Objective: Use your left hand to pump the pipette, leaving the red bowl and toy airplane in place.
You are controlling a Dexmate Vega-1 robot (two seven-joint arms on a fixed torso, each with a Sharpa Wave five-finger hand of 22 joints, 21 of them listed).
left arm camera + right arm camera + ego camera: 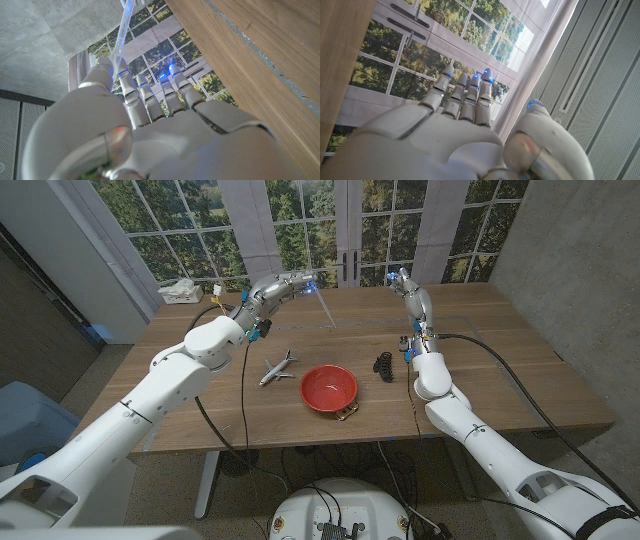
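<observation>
We see the left robot hand (283,288) gripping the pipette (324,304), upper centre: light, soft plastic; we squeeze its bulb. Right robot hand (408,286) open.

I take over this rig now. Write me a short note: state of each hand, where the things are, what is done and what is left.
Left hand: raised over the table's far side, holds the pipette, its tip slanting down toward the table.
Right hand: raised at the far right, open, holds nothing.
Toy airplane lies on the table left of the red bowl; both stand apart from the hands. A black clip lies right of the bowl.
Done: pipette picked up.
Left: pumping it; whether pumping has begun cannot be told. Leave bowl and airplane alone.
</observation>
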